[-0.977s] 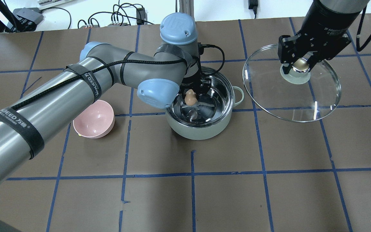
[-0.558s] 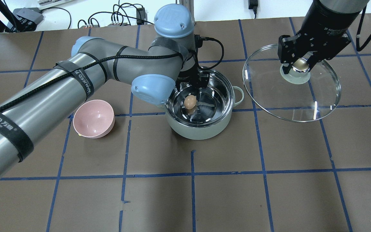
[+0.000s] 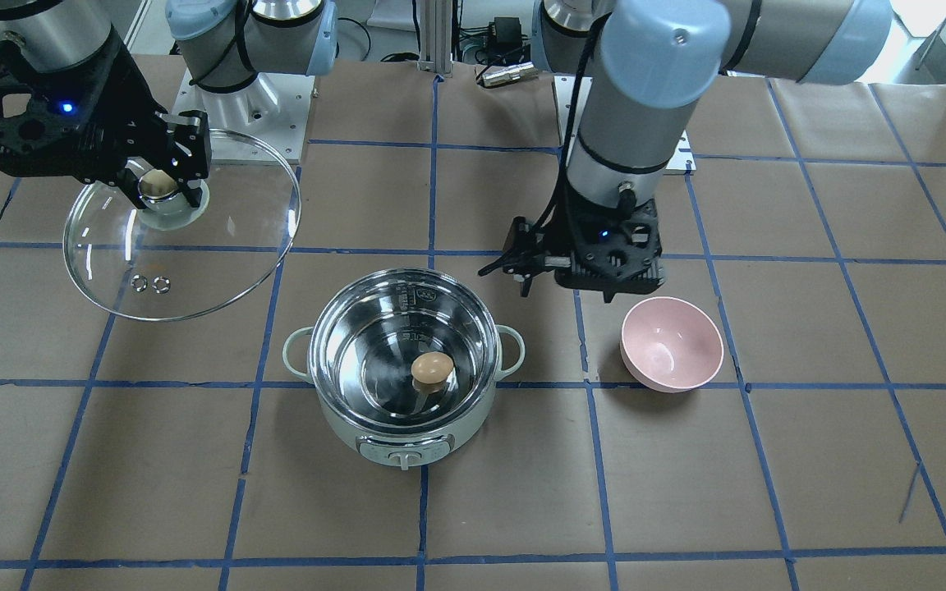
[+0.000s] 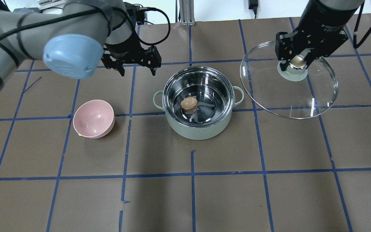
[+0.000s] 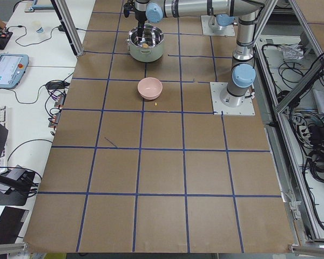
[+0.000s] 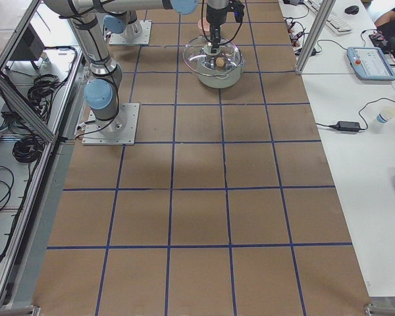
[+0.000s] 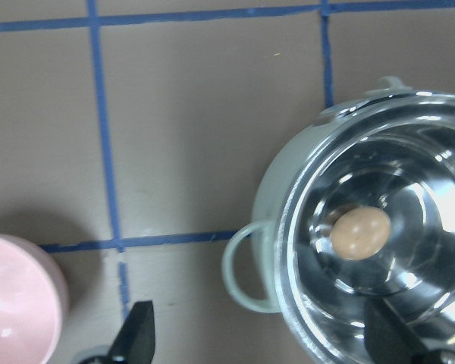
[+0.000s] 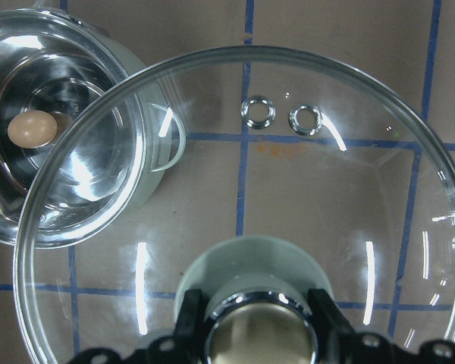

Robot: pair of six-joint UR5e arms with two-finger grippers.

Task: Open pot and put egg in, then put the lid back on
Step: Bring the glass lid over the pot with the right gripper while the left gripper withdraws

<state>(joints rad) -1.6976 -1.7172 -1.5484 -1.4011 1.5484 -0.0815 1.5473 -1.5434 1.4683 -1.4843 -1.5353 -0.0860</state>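
The mint-green pot (image 4: 198, 131) stands open in the middle of the table, also in the front view (image 3: 404, 433). The light-brown egg (image 4: 189, 103) lies on its steel bottom, also in the front view (image 3: 432, 368) and both wrist views (image 7: 360, 233) (image 8: 32, 129). My left gripper (image 4: 136, 68) is open and empty, above the table behind and left of the pot. My right gripper (image 4: 296, 62) is shut on the beige-gold knob of the glass lid (image 4: 288, 93) and holds it level in the air to the right of the pot.
A pink bowl (image 4: 93, 118) sits on the table left of the pot, but right of it in the front view (image 3: 672, 343). Blue tape lines grid the brown table top. Cables lie along the far edge.
My left gripper has risen out of the pot and drawn back to the left, leaving the egg lying in the pot. The right gripper with the lid has barely shifted.
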